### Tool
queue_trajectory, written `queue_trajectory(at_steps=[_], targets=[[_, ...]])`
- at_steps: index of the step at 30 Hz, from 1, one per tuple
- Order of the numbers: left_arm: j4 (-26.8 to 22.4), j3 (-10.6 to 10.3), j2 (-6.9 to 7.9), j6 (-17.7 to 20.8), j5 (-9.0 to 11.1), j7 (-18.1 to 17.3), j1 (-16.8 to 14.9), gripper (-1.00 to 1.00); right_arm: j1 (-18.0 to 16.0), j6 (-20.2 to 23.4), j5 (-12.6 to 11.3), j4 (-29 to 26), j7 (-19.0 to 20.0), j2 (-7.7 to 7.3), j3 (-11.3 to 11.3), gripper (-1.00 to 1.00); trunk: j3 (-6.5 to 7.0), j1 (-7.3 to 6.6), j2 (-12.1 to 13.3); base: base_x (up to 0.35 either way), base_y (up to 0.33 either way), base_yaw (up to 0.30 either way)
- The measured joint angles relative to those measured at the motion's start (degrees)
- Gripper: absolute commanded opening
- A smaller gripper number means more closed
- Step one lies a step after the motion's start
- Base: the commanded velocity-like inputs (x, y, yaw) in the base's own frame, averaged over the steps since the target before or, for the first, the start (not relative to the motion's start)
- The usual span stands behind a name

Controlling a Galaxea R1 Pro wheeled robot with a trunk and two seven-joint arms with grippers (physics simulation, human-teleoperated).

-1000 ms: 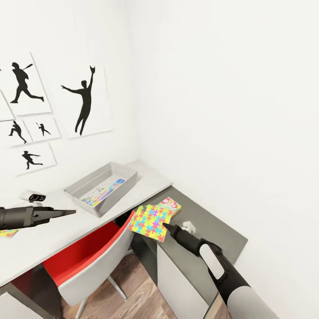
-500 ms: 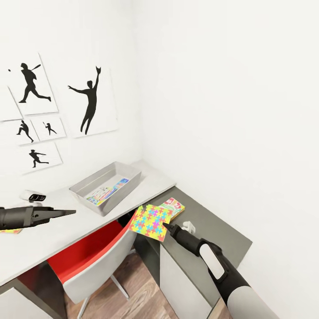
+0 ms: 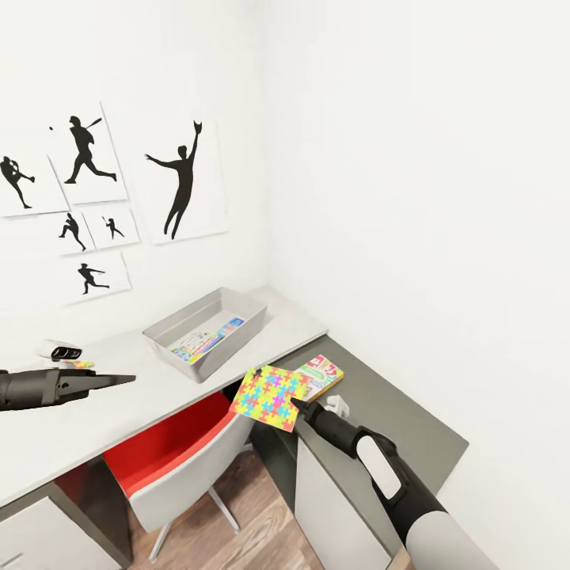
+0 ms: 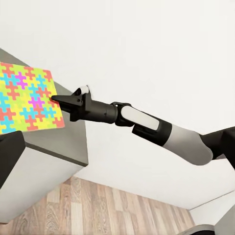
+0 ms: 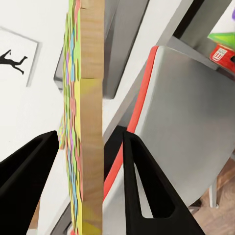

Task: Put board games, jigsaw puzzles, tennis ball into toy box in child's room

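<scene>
the right tool [image 3: 294,404] grips a puzzle [image 3: 270,396] by its edge, lifted above the chair [image 3: 186,461], a finger [image 5: 147,186] on each side. beyond it the toy box [image 3: 207,323] sits on the counter [image 3: 95,412], a game [image 3: 321,375] lies just beside the tool. the left tool [image 3: 127,380] hovers open, empty.

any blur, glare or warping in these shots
Head view: sharp, flat even light, no glare; the desk and walls lean as through a wide lens. Left wrist view: crisp, soft shadow under the right hand. Right wrist view: the puzzle looms edge-on, close.
</scene>
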Motion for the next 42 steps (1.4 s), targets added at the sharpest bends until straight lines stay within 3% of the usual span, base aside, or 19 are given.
queue_trajectory(at_steps=[6,20,31,42], targets=[[0.00,0.00,0.00,0.00,-0.04,0.00,0.00,1.00,-0.01,-0.04,0.08,-0.01,-0.02,0.00,0.00,-1.00,0.00,0.01,0.00,-0.076,0.000,0.069],[0.02,-0.01,0.00,0.00,-0.09,0.00,-0.01,1.00,0.01,-0.06,0.11,-0.01,-0.03,-0.02,0.00,-1.00,0.20,-0.01,0.00,0.045,0.073,0.264],[0.06,-0.01,0.00,-0.01,-0.10,0.00,-0.01,1.00,-0.08,-3.03,0.00,0.05,0.12,-0.02,-0.01,-1.00,1.13,-0.03,-0.01,0.207,0.237,0.053],[0.08,-0.01,0.00,-0.08,-0.10,0.00,-0.01,1.00,-0.08,-3.24,0.00,0.06,0.13,-0.02,0.05,-1.00,2.16,-0.03,-0.01,0.264,0.221,0.047]])
